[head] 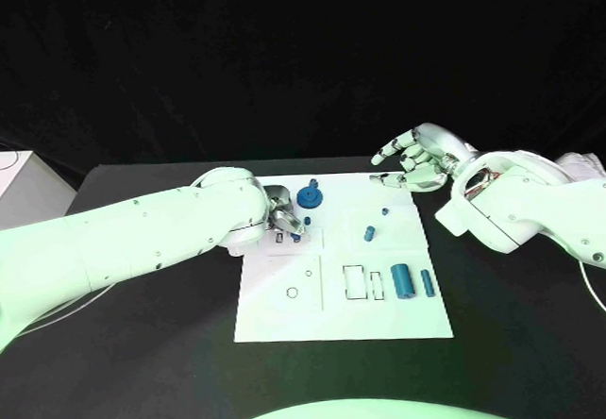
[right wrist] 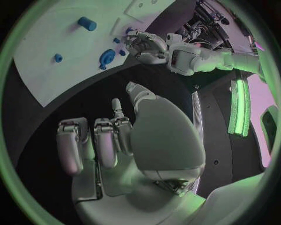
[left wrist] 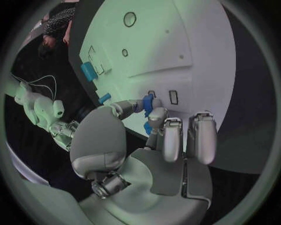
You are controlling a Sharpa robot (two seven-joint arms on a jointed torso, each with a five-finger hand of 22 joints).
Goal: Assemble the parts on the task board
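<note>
The task board [head: 338, 307] is seen in the centre of the head view, lying flat on the black table [head: 148, 369]. Nearest the lower edge of the frame, a small oval outline and two rectangular outlines are marked on the board. Just right of these outlines, a large blue cylinder [head: 402, 281] and a thinner blue pin [head: 427, 281] lie side by side, close together. Further up the frame, a short blue peg [head: 369, 232] lies alone on the board, and a smaller blue piece [head: 385, 209] is located above it.

At the upper left of the board, the left hand [head: 282, 220] is positioned over the surface. In the left wrist view, a small blue part [left wrist: 149, 102] is pinched between the thumb and a fingertip; the remaining fingers [left wrist: 202, 136] are extended side by side. A round blue part [head: 311, 198] stands just beyond this hand, near the board's far edge.

At the upper right, the right hand [head: 412, 158] is located off the board's far right corner. Its fingers are loosely curled and spread, and nothing is held.
</note>
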